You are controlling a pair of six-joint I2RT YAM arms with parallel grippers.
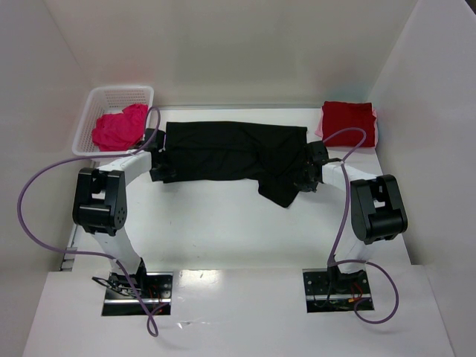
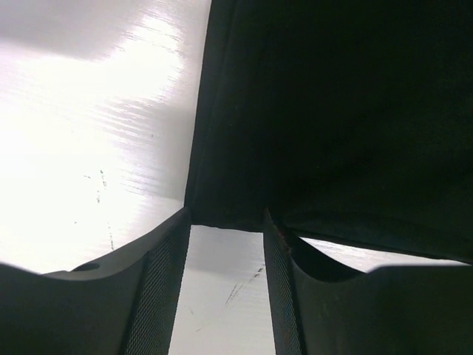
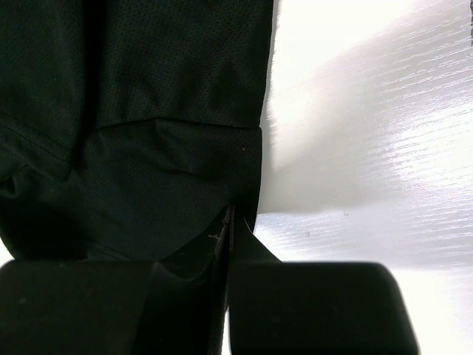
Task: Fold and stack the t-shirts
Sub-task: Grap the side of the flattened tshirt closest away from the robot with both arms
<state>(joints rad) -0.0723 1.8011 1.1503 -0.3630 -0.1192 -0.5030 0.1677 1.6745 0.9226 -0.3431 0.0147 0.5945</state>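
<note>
The left gripper has its two dark fingers spread apart, bare white worktop showing between them. The hem of the black t-shirt of soft cloth lies right across their tips, at the mouth of the gap rather than inside it, so nothing is pinched on this side yet. From that gripper the cloth runs straight ahead and to its right. The overhead view places this at the shirt's left end, near the worktop's left edge. The right gripper has its fingers pressed together, and a fold of the black t-shirt seems caught in the seam between them. It sits at the shirt's right end, where a loose lobe of cloth sags toward the near edge. The shirt's long axis therefore runs left to right across the middle of the worktop, one arm at each end, and the right arm is the nearer one to the loose lobe. The bright magenta-pink t-shirt lies crumpled in the white plastic mesh basket at the far left corner. The dark red t-shirt sits folded at the far right corner, close to the right gripper.
</note>
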